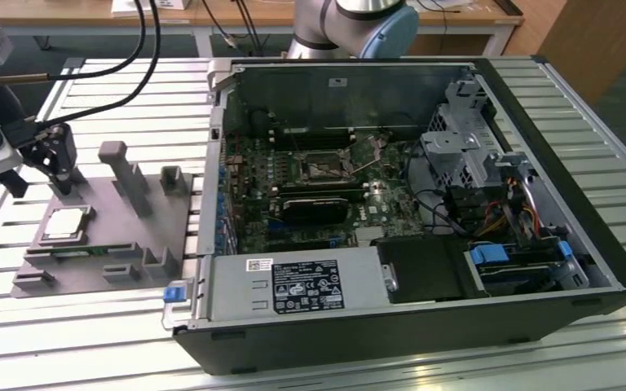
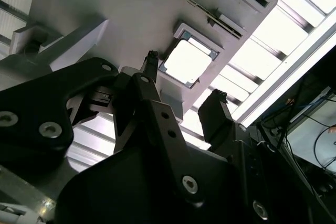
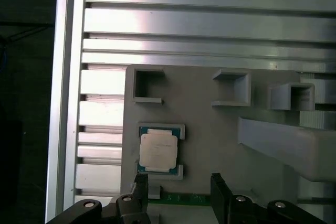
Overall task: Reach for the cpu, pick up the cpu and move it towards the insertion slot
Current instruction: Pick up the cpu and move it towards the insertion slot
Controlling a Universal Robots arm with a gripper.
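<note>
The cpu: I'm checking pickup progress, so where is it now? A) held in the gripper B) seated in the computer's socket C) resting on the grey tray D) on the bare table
C: the cpu lies in a recess of the grey tray, with the open gripper not touching it.

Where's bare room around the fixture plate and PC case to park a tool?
Free: slatted table camera-side of the fixture plate and case, and the table strip beyond the plate. The plate is bare between the cpu and posts. Crowded: inside the case, and the blocks along the plate's near edge.
</note>
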